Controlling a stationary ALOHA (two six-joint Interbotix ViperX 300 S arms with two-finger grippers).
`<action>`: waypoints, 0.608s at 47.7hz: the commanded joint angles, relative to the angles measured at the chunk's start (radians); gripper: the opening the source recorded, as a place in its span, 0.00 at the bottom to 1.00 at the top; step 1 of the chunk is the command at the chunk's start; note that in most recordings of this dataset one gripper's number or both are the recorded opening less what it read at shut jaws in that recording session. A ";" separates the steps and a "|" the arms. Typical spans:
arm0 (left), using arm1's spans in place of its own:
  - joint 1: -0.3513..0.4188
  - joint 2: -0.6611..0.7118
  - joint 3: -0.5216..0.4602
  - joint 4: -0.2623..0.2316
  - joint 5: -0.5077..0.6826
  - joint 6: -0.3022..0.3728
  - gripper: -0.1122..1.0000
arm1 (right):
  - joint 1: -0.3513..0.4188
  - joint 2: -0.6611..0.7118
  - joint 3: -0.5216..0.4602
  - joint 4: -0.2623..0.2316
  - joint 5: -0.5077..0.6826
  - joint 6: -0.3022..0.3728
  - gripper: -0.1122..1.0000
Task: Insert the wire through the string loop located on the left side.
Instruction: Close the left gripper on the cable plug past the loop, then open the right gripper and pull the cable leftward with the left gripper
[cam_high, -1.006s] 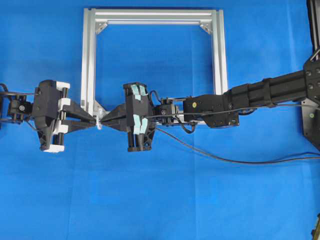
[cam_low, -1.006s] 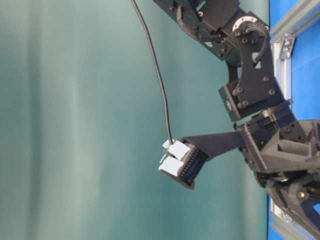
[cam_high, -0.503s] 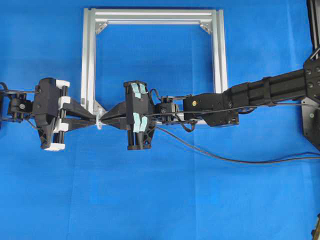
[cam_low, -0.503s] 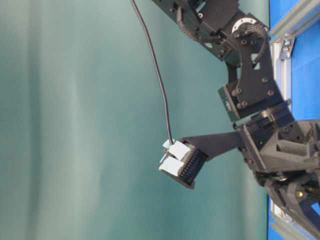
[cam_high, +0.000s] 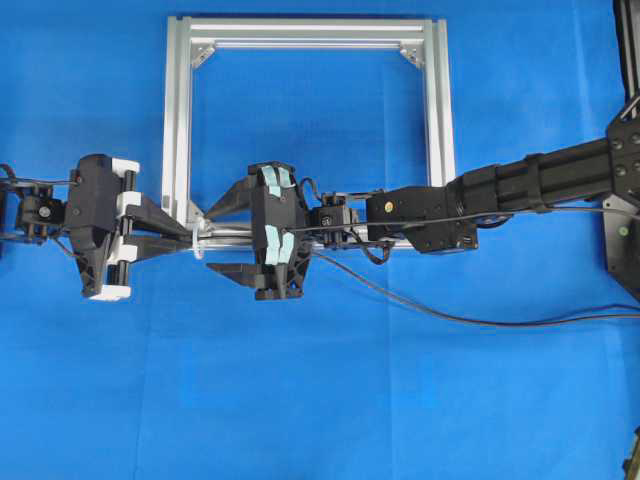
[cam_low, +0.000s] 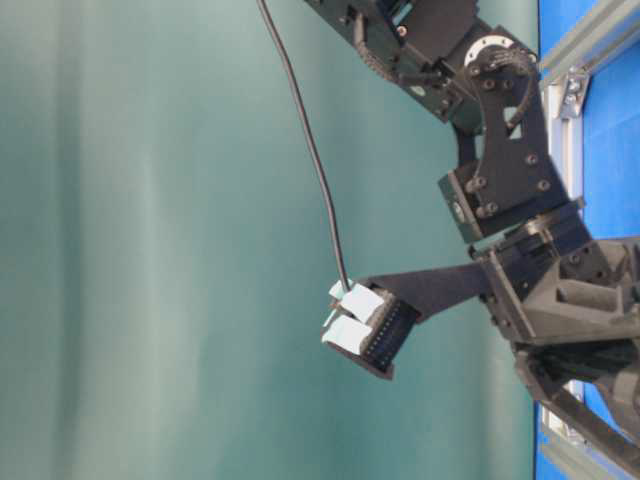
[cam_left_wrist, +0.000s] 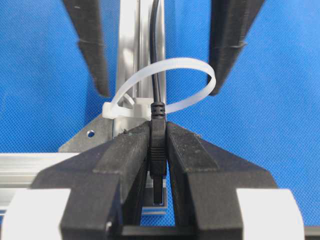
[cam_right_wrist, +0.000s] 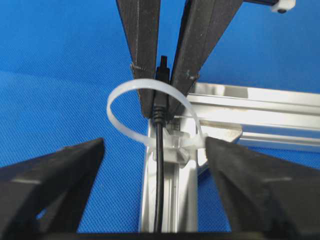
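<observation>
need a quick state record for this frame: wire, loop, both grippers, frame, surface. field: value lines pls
wire: black, plug end passed through the loop, cable trailing off toward the right arm
string loop: whitish, fixed at the frame's lower left corner, encircling the wire
left gripper: shut on the wire's plug
right gripper: open, fingers either side of the loop, holding nothing
frame: silver aluminium, lying flat
surface: blue cloth
handover: wire held by the left gripper only

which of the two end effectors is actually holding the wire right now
The left end effector: its fingers are clamped on the wire at the plug. The right end effector stands wide open either side.
</observation>
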 joint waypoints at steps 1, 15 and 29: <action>0.002 -0.017 -0.011 0.003 -0.008 -0.002 0.17 | 0.000 -0.026 -0.015 0.005 -0.008 0.002 0.96; 0.002 -0.075 0.032 0.003 0.023 -0.003 0.17 | -0.002 -0.028 -0.011 0.008 -0.006 0.003 0.96; 0.003 -0.296 0.117 0.003 0.112 -0.043 0.17 | -0.002 -0.031 -0.005 0.006 -0.005 0.003 0.96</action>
